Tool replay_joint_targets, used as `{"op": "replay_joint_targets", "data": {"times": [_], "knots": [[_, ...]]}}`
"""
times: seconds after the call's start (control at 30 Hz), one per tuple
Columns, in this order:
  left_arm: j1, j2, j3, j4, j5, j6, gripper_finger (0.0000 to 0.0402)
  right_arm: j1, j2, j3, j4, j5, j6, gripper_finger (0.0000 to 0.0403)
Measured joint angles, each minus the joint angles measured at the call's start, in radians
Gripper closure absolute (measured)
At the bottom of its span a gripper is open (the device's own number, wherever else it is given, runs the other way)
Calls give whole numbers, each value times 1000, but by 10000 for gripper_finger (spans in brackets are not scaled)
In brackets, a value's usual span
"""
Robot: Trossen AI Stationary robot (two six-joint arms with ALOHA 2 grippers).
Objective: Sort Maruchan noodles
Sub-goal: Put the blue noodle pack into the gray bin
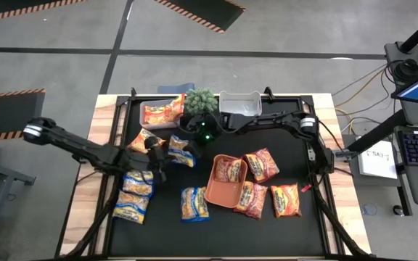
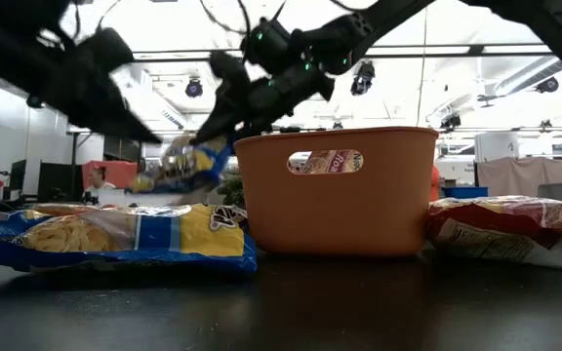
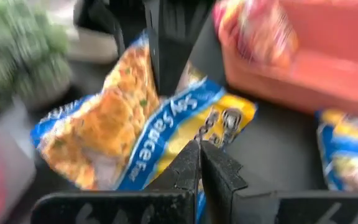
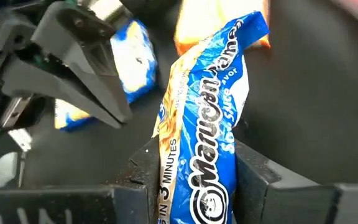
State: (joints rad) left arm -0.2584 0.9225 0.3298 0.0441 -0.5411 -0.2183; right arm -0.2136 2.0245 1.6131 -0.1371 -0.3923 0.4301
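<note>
From above, both arms meet near the middle of the black mat. The right gripper (image 1: 187, 142) reaches over from the right side, in front of the little green plant (image 1: 201, 101), and sits right on a yellow-and-blue noodle packet (image 1: 182, 150). The left gripper (image 1: 156, 156) is just beside it, on the packet's other edge. Other packets are scattered round: a few more blue-yellow ones (image 1: 135, 194) on the left, some red-orange ones (image 1: 284, 200) on the right, one inside the orange tray (image 1: 213, 190), and one in the clear bin (image 1: 153, 106) at the back.

At table level the packet (image 2: 185, 162) hangs lifted off the mat, pinched from above, with the tray (image 2: 335, 190) beside it.

The left wrist camera shows its own fingers (image 3: 188, 168) pressed together with nothing between them, tips just at the packet's (image 3: 135, 134) edge.

The right wrist camera is the clear one: its fingers (image 4: 257, 171) are partly closed, clamped on either side of the packet (image 4: 207, 134), which stands on edge between them. The left gripper (image 4: 86, 68) is close by.

What could go wrong? The grip is on soft crinkly wrapper, so I'd guess it could slide out during a fast swing. And the two grippers are crowded together, so one could bump the other or snag the packet when the right arm carries it away.
</note>
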Motion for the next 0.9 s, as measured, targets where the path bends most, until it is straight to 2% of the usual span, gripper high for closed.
{"op": "replay_joint_targets", "data": {"times": [0.23,0.4,0.6,0.8,0.9], "knots": [[0,-222,2,31,0,114,402,2,-127,-13,-80,42,-85,280],[0,-306,2,32,0,148,402,5,-234,-35,-166,185,-144,278],[0,-323,2,33,0,166,402,4,-376,-131,-184,292,-157,278],[0,-316,2,37,-5,185,402,0,-537,-272,-192,454,-146,278],[0,-316,2,76,-40,223,402,-16,-623,-340,-193,550,-126,277]]}}
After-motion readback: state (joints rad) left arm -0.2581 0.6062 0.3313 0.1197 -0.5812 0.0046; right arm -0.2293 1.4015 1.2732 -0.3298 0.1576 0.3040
